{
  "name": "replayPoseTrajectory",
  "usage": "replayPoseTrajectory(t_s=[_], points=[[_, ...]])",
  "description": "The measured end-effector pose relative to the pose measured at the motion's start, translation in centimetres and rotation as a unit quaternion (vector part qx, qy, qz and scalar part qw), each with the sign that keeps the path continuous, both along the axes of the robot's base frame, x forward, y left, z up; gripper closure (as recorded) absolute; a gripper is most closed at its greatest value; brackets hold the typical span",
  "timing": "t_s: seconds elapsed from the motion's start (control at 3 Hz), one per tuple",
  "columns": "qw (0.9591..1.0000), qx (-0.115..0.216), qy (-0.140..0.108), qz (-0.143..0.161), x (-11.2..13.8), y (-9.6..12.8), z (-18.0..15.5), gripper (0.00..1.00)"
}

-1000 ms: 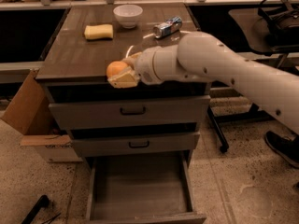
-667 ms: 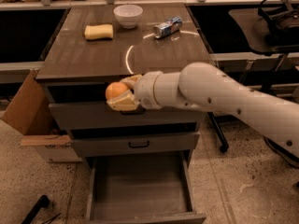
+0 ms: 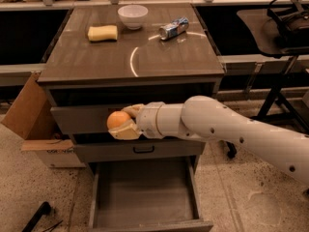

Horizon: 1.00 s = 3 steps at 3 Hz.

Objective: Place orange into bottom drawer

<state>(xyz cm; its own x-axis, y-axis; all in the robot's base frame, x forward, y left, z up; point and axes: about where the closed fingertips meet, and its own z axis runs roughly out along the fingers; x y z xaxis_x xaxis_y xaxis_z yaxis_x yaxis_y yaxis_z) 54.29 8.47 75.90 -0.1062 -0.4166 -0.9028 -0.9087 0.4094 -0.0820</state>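
Observation:
My gripper (image 3: 121,123) is shut on the orange (image 3: 117,119), a small round fruit held between its pale fingers (image 3: 126,132). It hangs in front of the top drawer's face, left of centre, above the bottom drawer (image 3: 145,197). The bottom drawer is pulled out, a wide grey tray with a bare flat floor. The white arm reaches in from the right.
On the cabinet top (image 3: 159,57) lie a yellow sponge (image 3: 102,33), a white bowl (image 3: 133,16) and a tipped can (image 3: 174,28). The middle drawer (image 3: 140,151) is shut. A cardboard box (image 3: 36,124) stands at the left, a chair base at the right.
The gripper with the orange has come down from the cabinet top's front edge to in front of the top drawer's face.

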Motion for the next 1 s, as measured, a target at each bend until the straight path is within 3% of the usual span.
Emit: replayPoseTrajectory(t_s=[0.33,1.0], points=[[1.0,0.0,0.001,0.001,-0.1,0.0,-0.3,1.0],[0.9996,0.018,0.022,0.007,-2.2,1.2,-8.2,1.0]])
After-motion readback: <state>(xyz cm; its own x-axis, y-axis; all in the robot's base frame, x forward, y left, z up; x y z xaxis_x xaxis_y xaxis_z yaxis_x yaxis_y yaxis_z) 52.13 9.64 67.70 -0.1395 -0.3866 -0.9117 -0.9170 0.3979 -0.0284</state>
